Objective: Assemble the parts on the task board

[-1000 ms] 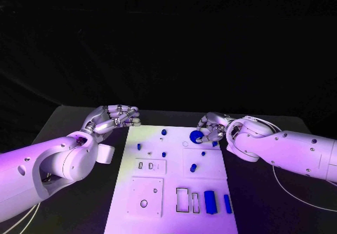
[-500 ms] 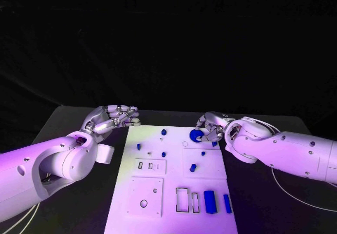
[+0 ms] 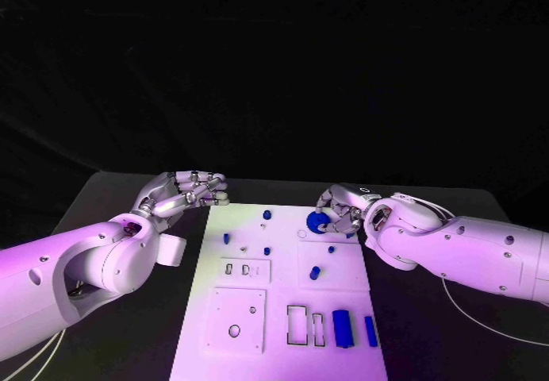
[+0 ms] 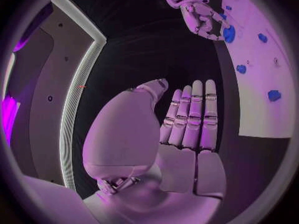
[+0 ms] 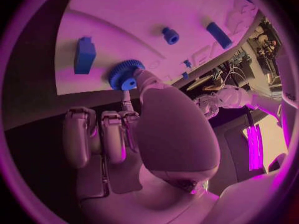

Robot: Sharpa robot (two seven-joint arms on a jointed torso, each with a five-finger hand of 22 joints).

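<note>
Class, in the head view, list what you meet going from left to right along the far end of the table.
left hand → small blue part on the task board → blue gear → right hand

The head view looks down at a slant from above the near end of the task board, taking in its whole length, while each wrist view sits close behind its own palm, facing the board's far end, which all three views share.
</note>
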